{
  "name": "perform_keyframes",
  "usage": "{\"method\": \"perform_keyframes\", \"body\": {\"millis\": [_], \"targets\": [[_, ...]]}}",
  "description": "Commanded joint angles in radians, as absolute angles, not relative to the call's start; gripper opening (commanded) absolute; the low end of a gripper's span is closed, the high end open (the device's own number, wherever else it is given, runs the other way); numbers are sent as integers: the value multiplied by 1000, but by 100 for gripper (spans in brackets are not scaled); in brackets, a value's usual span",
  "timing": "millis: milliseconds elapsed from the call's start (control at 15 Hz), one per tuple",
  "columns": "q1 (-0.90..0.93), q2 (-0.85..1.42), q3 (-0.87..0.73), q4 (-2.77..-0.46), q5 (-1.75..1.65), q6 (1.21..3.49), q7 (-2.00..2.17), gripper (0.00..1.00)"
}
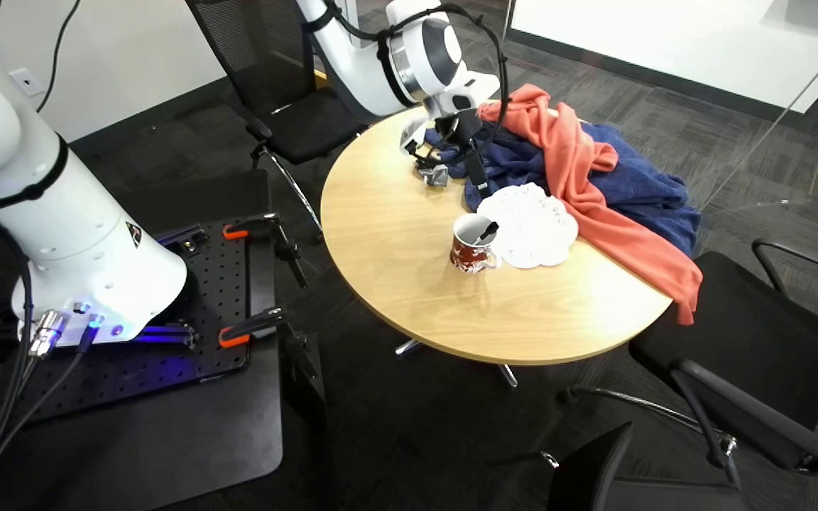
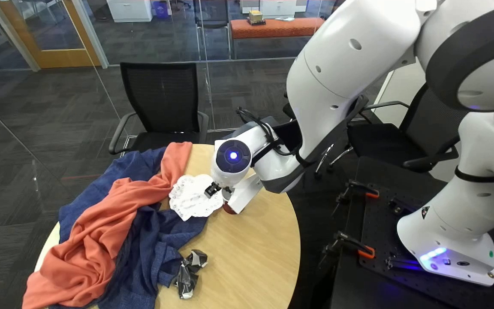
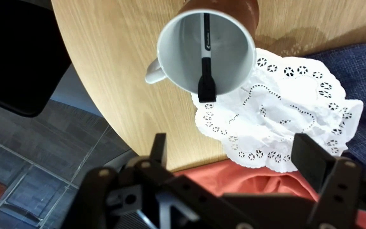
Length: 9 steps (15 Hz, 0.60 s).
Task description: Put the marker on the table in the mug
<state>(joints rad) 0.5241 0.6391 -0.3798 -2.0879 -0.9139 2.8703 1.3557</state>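
Observation:
The mug (image 1: 467, 257), red-brown outside and white inside, stands upright on the round light wood table (image 1: 388, 262). In the wrist view the mug (image 3: 227, 60) shows its open mouth with the marker (image 3: 206, 68) leaning inside, black capped end over the rim. The marker's dark end (image 1: 488, 231) also shows in an exterior view. In an exterior view the arm mostly hides the mug (image 2: 229, 209). My gripper (image 3: 232, 146) is open, with nothing between its fingers. It is above the table near the white doily, apart from the mug and marker.
A white lace doily (image 1: 530, 227) lies beside the mug. An orange cloth (image 1: 579, 163) and a dark blue cloth (image 1: 640, 177) are heaped along the table's side. A crumpled dark wrapper (image 2: 189, 274) lies by the blue cloth. Black chairs (image 2: 161, 103) stand around the table.

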Motion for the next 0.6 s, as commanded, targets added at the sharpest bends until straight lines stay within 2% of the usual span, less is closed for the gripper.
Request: {"method": "perform_keyframes", "body": {"millis": [0, 333, 400, 533], "targets": [[492, 522, -348, -2169, -873, 2838, 1294, 100], [477, 456, -343, -2216, -842, 2852, 1230, 100], [501, 517, -366, -2166, -861, 2865, 1277, 100], [495, 501, -361, -2180, -859, 2865, 1267, 100]]}}
